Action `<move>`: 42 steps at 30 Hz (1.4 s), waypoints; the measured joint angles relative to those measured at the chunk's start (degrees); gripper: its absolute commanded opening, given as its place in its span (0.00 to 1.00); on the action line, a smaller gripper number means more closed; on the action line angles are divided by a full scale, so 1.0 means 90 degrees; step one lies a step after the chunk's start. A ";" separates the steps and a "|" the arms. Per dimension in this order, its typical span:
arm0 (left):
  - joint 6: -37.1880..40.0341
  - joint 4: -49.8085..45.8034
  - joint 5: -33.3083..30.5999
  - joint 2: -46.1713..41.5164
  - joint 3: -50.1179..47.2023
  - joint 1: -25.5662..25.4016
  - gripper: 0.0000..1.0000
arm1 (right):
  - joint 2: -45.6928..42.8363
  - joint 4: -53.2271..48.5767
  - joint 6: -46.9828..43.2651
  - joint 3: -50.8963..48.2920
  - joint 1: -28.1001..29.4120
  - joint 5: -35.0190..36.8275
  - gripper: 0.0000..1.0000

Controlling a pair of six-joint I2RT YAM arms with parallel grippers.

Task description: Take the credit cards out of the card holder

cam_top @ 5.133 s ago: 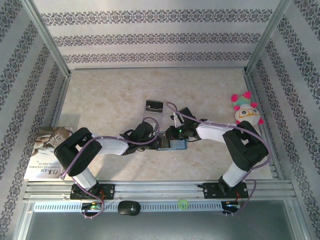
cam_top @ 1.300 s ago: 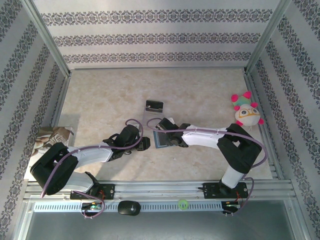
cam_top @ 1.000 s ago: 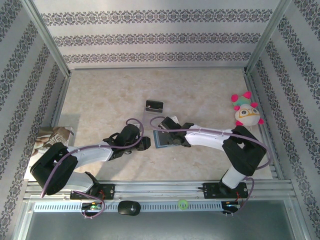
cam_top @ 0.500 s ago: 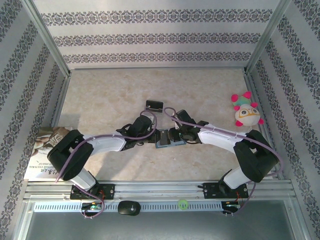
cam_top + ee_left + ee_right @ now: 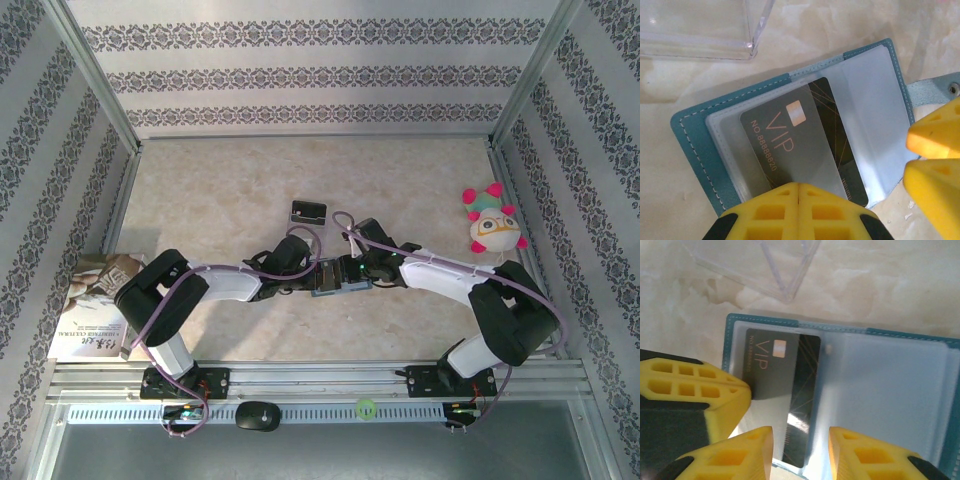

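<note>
The teal card holder (image 5: 334, 281) lies open on the table between both grippers, its clear sleeves facing up (image 5: 690, 145) (image 5: 890, 400). A dark credit card (image 5: 785, 145) (image 5: 767, 370) marked VIP sits in the left sleeve, partly out toward the middle. My left gripper (image 5: 314, 277) (image 5: 798, 186) is shut, tips against the near edge of that sleeve and card; whether it pinches them is unclear. My right gripper (image 5: 352, 276) (image 5: 801, 452) is open, its fingers straddling the card's lower end. The holder's snap tab (image 5: 940, 87) sticks out beside the right gripper's fingers (image 5: 935, 140).
A clear plastic stand (image 5: 309, 211) (image 5: 700, 25) (image 5: 770, 265) with a black piece sits just beyond the holder. A plush toy (image 5: 492, 222) is at the right wall, papers (image 5: 95, 305) at the left. Metal frame posts and patterned walls enclose the table.
My left arm swung right from beside the holder onto it and its jaws closed. The right gripper and holder shifted slightly right, and the holder now lies flat.
</note>
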 measured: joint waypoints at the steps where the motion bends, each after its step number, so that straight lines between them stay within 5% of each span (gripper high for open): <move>1: -0.0019 0.0085 0.0019 0.0000 -0.0046 0.0015 0.00 | 0.0068 0.0022 0.0000 0.0010 -0.0002 -0.0078 0.35; 25: -0.0197 0.1015 0.0804 0.0109 -0.0454 0.0369 0.00 | 0.1044 0.0396 0.0097 0.0308 -0.0403 -0.0869 0.32; 38: -0.0155 0.0964 0.1020 0.0112 -0.0454 0.0527 0.00 | 0.1144 0.0809 0.0398 0.0204 -0.0544 -0.1260 0.00; 42: -0.0155 0.0964 0.1018 0.0109 -0.0454 0.0529 0.04 | 0.1090 0.0940 0.0474 0.0104 -0.0566 -0.1268 0.00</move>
